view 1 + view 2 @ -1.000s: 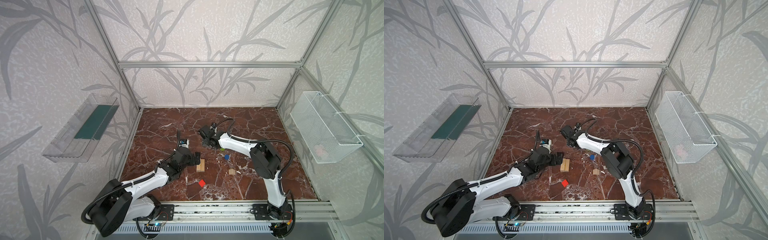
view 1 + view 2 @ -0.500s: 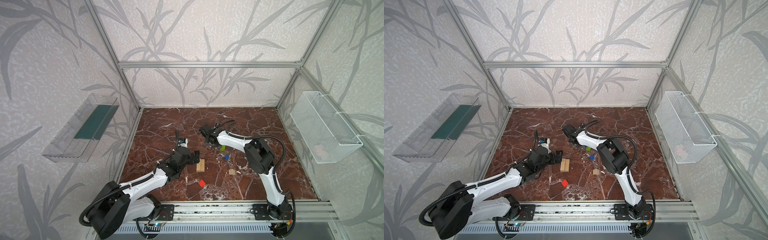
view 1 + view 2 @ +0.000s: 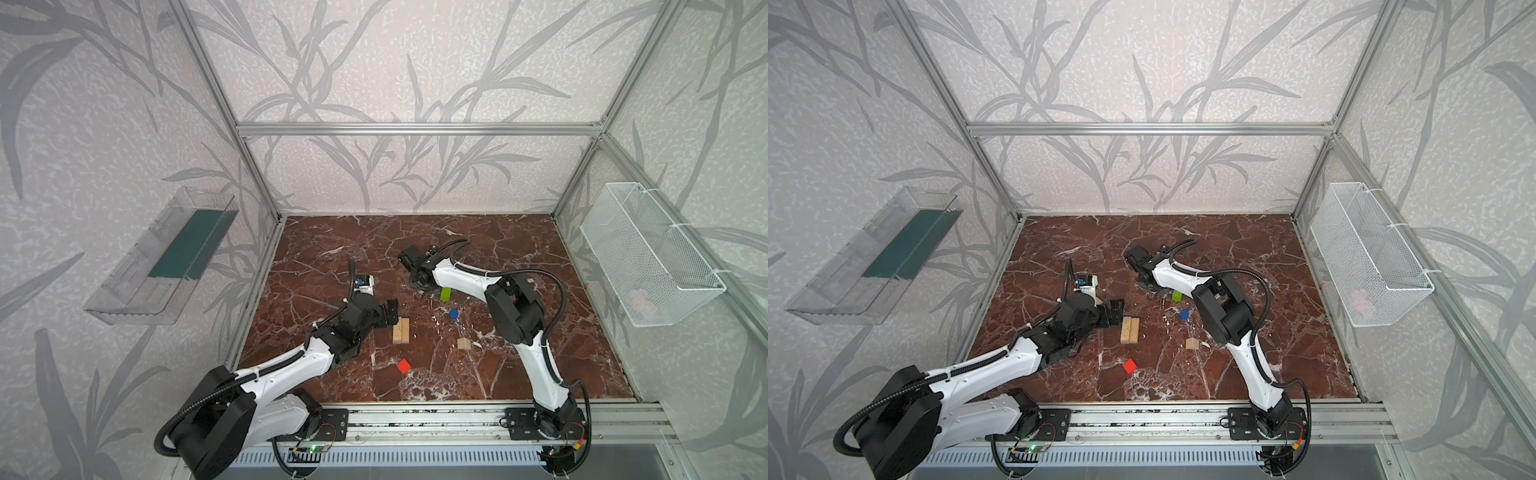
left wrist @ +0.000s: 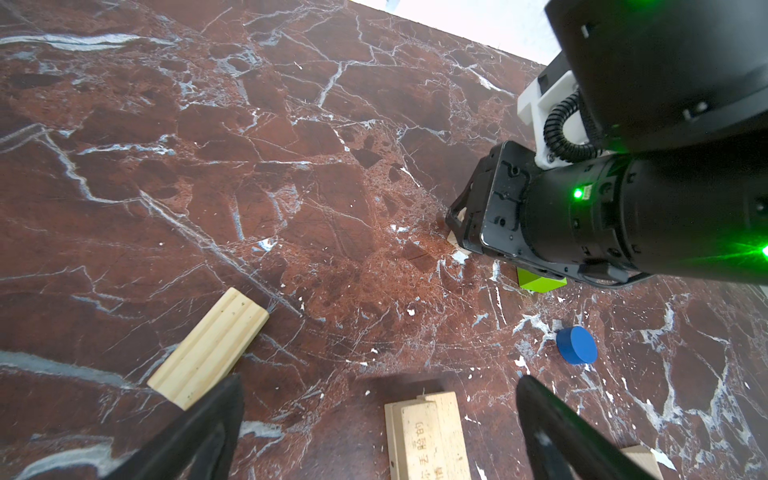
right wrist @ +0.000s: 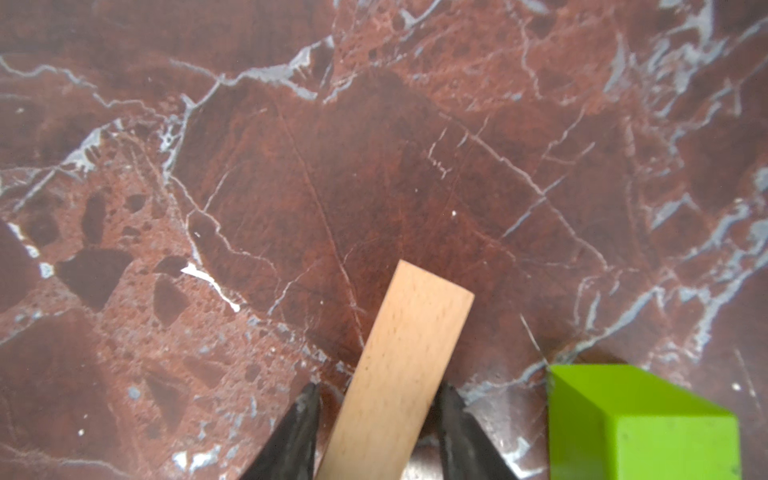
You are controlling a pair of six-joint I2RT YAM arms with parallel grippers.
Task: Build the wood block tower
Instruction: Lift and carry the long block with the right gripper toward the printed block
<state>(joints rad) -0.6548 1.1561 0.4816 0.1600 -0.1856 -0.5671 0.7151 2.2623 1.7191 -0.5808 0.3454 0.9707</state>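
Planks (image 3: 401, 336) lie paired, seemingly as base — left gripper (image 4: 380, 386) gapes empty nearby; right gripper (image 5: 376, 390) straddles a pale plank (image 5: 411, 332), unclamped.

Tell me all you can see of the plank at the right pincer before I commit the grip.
The plank is a flat oblong of pale, finely flecked bare wood with square corners. It appears to lie flat on the marble table, one end running out of the right wrist view. The right pincer straddles it, skewed to its long sides: one fingertip looks to be at its edge, the opposite one stands clear. The green block sits beside it, apart. Nothing rests on it.
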